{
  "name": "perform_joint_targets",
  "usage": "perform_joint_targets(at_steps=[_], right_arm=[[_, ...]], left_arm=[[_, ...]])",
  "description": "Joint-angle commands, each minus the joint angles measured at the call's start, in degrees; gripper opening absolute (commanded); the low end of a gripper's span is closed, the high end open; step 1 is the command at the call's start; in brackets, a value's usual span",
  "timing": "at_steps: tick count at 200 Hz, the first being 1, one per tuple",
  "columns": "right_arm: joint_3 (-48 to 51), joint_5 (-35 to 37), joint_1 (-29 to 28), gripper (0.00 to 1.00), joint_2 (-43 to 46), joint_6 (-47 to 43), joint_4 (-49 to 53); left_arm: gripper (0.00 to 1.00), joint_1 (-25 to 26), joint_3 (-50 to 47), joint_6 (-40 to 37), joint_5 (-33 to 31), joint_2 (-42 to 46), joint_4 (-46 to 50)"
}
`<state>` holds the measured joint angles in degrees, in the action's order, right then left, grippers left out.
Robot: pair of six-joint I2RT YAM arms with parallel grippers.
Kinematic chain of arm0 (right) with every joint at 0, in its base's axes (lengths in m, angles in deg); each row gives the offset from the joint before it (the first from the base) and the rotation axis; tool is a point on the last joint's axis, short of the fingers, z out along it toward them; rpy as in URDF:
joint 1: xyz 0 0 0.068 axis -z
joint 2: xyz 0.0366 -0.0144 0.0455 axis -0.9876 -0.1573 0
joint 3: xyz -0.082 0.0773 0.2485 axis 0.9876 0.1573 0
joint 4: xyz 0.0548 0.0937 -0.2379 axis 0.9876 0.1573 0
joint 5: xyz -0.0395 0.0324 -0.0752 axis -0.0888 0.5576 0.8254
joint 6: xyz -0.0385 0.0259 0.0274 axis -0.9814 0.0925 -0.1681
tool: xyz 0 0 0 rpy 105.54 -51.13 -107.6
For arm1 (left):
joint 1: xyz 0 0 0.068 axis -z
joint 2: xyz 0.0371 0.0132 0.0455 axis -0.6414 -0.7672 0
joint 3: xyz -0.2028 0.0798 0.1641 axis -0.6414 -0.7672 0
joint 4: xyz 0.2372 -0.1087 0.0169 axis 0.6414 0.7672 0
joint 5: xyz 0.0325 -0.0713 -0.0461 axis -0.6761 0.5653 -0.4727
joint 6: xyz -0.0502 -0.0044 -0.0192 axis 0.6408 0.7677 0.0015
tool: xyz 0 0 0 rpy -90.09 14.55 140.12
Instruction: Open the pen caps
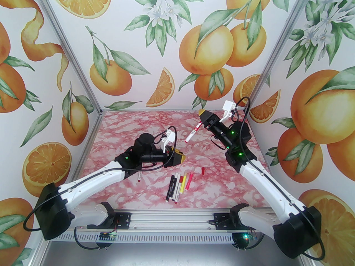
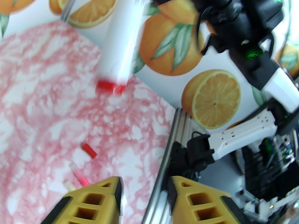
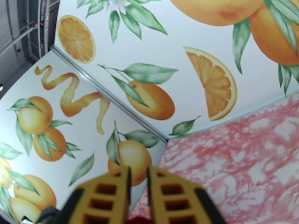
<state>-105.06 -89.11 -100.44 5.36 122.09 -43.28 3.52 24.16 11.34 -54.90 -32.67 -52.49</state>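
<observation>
Nearest, a row of pens looks still capped, one red cap loose beside it; left gripper gapes empty; farther back, right gripper clamps a white pen aloft, so most caps likely remain

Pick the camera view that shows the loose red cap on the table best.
Left wrist view: the cap looks large and unobstructed, lying near the pink pen. The top view gives the cap as a small red speck right of the pen row. The right wrist view faces the wall corner.
</observation>
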Motion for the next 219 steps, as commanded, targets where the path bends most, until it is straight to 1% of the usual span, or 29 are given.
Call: perform_joint_targets(at_steps=[1,12,20,30,45,79,112,133,176,208,219], right_arm=[[1.2,0.7,-0.5,0.00,2.2,-2.7,2.8],[1.3,-0.2,-0.6,0.00,2.3,-3.0,3.8],[1.2,-1.2,-0.9,0.00,2.2,-3.0,3.9],[1.1,-2.2,-1.7,0.00,1.7,-2.9,4.0],[0.6,-3.6,-3.6,0.00,1.0,-3.3,4.6],[-0.1,-6.5,-7.1,0.00,-0.6,-2.7,4.3],[-0.8,-9.2,-8.7,0.00,-1.4,-2.6,5.4],[-1.0,-10.1,-9.2,0.00,-1.8,-2.5,6.0],[1.3,-9.8,-11.9,0.00,-4.9,0.3,-0.6],[2.6,-8.0,-13.6,0.00,-6.7,1.1,-3.7],[2.9,-7.1,-14.0,0.00,-6.7,1.1,-3.8]], left_arm=[[0.53,-2.2,-0.8,-1.0,3.7,2.9,3.4],[0.59,-3.3,-1.1,-0.5,5.9,3.7,3.1],[0.62,-3.9,-0.9,-0.1,8.2,3.7,2.7],[0.63,-4.2,-0.1,0.1,10.8,2.9,2.8],[0.63,-4.3,1.7,-0.8,12.8,1.5,4.2],[0.63,-4.6,4.7,-3.5,14.5,-1.6,6.5],[0.63,-4.8,6.1,-5.7,13.4,-3.7,7.8],[0.63,-4.8,6.2,-5.2,13.9,-4.7,6.5],[0.56,-4.3,5.4,-2.2,14.9,-5.7,1.5],[0.46,-4.3,4.2,1.4,15.2,-5.6,-2.9],[0.41,-4.3,3.6,2.8,15.0,-5.5,-4.7]])
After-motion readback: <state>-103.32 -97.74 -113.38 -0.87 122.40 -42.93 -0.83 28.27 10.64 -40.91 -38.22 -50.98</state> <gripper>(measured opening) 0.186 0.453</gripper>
